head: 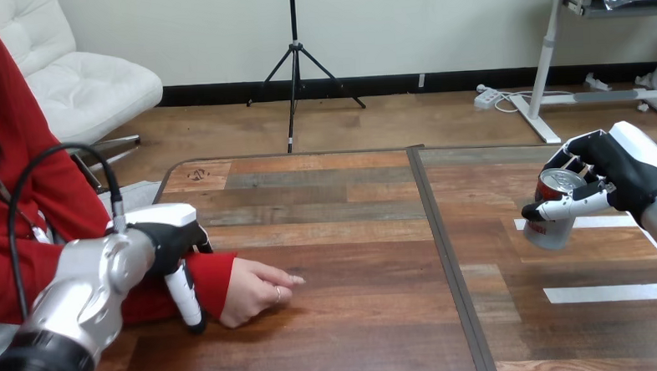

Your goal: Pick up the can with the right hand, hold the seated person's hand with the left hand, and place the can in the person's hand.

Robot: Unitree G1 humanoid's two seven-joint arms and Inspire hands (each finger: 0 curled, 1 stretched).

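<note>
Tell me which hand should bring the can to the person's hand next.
Right. The right hand grips the can, while the left hand is curled round the person's wrist, beside the person's hand resting on the table.

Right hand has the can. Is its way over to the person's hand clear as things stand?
Probably yes: bare table lies between the right hand, shut on the can, and the person's hand. The left hand curls round the wrist, off that path. The person's hand rests knuckles up.
</note>
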